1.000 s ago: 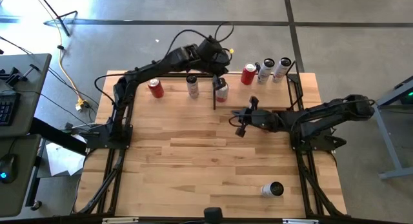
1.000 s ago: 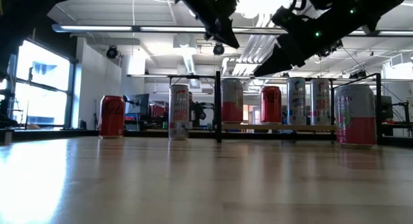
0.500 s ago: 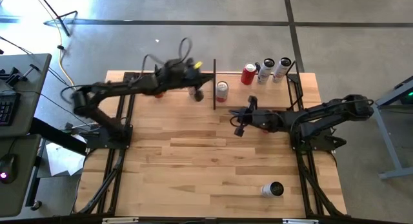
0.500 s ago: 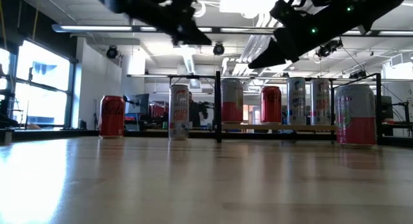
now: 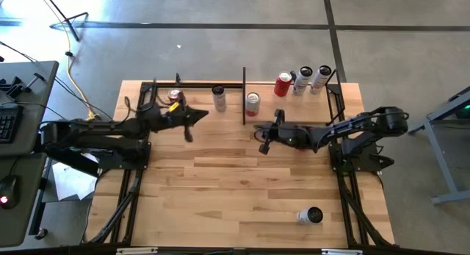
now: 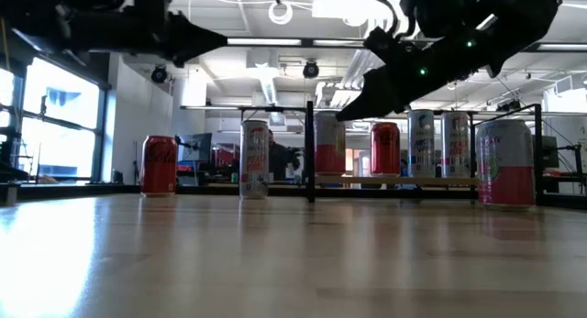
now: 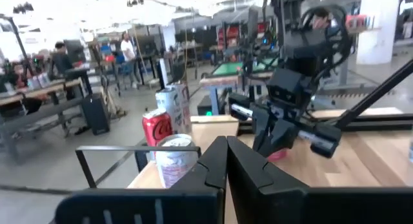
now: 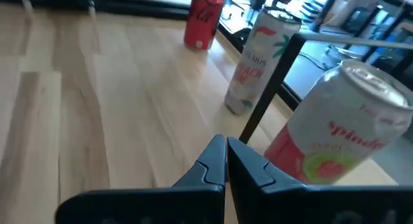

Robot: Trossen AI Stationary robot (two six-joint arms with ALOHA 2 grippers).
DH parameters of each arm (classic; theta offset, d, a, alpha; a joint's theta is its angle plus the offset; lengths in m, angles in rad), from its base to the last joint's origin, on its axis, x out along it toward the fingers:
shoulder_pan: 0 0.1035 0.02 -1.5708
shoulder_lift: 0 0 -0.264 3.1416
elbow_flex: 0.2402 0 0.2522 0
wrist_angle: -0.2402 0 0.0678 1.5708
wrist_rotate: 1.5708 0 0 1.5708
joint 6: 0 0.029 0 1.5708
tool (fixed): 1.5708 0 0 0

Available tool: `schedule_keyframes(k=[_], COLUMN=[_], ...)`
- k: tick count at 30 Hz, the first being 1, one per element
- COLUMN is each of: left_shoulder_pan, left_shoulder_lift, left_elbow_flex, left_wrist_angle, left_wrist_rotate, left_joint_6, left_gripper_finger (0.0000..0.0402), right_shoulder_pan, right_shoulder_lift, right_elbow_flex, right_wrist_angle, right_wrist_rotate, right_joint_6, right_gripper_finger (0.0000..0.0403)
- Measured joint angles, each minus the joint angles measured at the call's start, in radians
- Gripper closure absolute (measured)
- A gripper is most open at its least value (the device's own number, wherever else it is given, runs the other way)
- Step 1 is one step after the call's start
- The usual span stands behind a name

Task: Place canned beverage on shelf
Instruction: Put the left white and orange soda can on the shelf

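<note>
The shelf [image 6: 394, 180] is a low light-wood plank at the table's far right, with a black upright open frame at its left end. A pink-and-white can [image 5: 252, 102] stands upright on it just right of the open frame, and it also shows in the right wrist view [image 8: 329, 127]. A red can [image 5: 283, 84] and two white cans [image 5: 311, 78] stand farther right on the shelf. My left gripper [image 5: 187, 124] is shut and empty, left of the open frame. My right gripper [image 5: 264, 139] is shut and empty, just near of the pink-and-white can.
A red can [image 5: 174, 98] and a tall white can [image 5: 219, 97] stand on the tabletop left of the open frame. Another white can [image 5: 311, 215] is at the near right. Black frame bars [image 5: 147, 90] run along the table's far edge and sides.
My left gripper has drawn back from above the pink-and-white can, going toward the table's left edge and a little toward the near edge. The can stays upright beside the open frame. My right gripper has shifted slightly toward the table's left edge.
</note>
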Motion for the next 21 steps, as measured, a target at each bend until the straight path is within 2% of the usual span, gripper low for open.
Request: schedule_keyframes(k=[3,8,11,14,21], left_shoulder_pan=[-0.012,-0.013,-0.013,-0.013,-0.013], left_shoulder_lift=[-0.064,-0.109,-0.111,-0.111,-0.111], left_elbow_flex=[-0.051,-0.074,-0.074,-0.074,-0.074], left_wrist_angle=[0.003,0.003,0.011,0.007,0.006], left_wrist_rotate=[0.000,0.000,0.000,0.000,0.000], left_joint_6=[0.000,0.000,-0.001,-0.003,-0.009], left_gripper_finger=[0.0401,0.0401,0.0401,0.0401,0.0401], right_shoulder_pan=[0.018,-0.068,-0.141,-0.189,-0.244], right_shoulder_lift=[-0.014,-0.068,-0.084,-0.085,-0.085], right_elbow_flex=[0.000,0.005,0.043,0.110,0.262], right_wrist_angle=[-0.002,-0.017,-0.085,-0.198,-0.367], right_wrist_rotate=[0.019,-0.095,-0.182,-0.243,-0.199], right_joint_6=[-0.017,0.000,0.007,-0.022,-0.116], right_gripper_finger=[0.0403,0.0401,0.0381,0.0333,0.0171])
